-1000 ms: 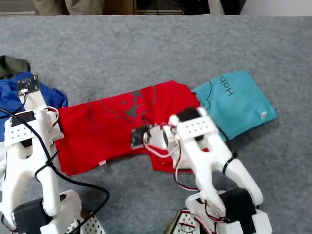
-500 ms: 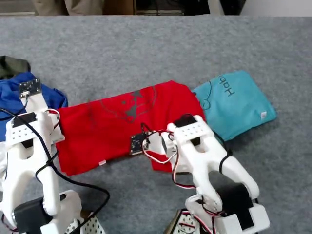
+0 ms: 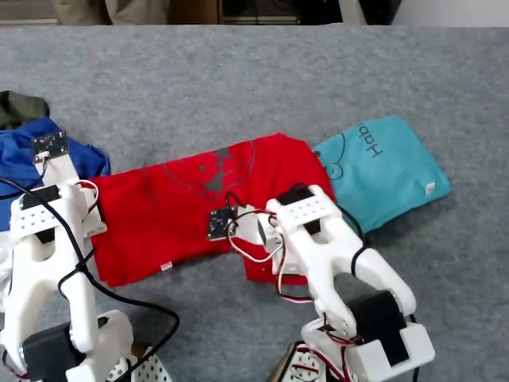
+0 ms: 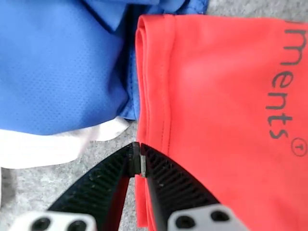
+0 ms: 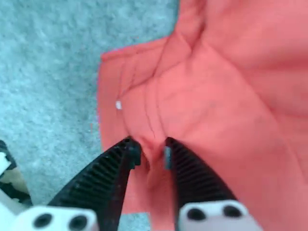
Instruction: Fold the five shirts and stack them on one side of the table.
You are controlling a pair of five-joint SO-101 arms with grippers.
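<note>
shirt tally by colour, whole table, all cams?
red shirt: 1
teal shirt: 1
blue shirt: 1
white shirt: 1
dark green shirt: 1
Total: 5

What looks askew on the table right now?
Nothing damaged, but the red shirt lies slanted across the table, its fabric bunched between the fingers of the right gripper, and one corner touches the folded teal shirt.

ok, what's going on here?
Both claws are on the red shirt, which lies mid-table. The left claw is pinched shut on its edge beside the blue shirt; the right claw grips a bunch of fabric at the shirt's near edge. A teal shirt lies folded beside it.
</note>
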